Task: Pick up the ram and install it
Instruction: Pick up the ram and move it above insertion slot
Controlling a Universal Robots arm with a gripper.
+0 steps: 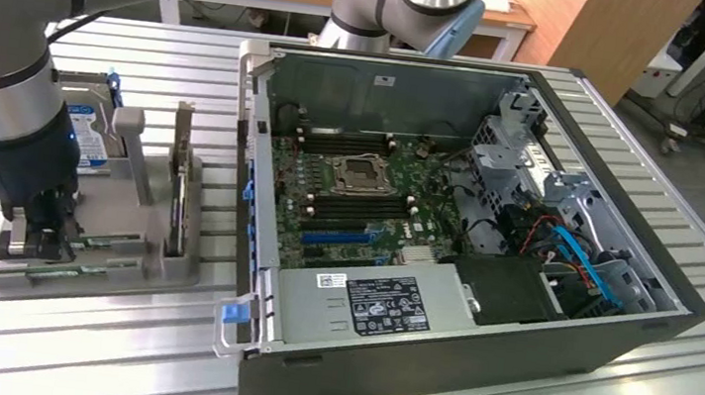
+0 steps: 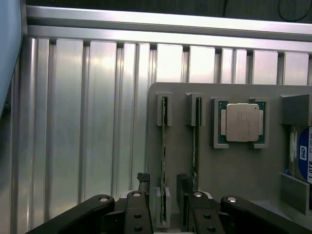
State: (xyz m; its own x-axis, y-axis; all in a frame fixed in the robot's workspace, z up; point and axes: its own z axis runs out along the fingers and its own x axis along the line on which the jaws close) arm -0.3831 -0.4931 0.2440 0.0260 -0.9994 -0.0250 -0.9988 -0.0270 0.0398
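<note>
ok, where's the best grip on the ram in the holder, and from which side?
I'd pinch the ram across its flat faces, mid-length, coming straight down from above. It stands on edge with both ends in slots of the grey holder, so its middle stretch is free, faces as well as top edge.

exterior: high, angled down, wide over table (image 1: pixel 70 345) | wrist: close, straight down | shared: grey parts holder (image 2: pixel 243 170)

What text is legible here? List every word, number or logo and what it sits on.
"WD": blue label on the hard drive.
"1.0T", partly cut off: the same label.
Power supply label: too small to read.
Processor lid: markings too faint to read.
</note>
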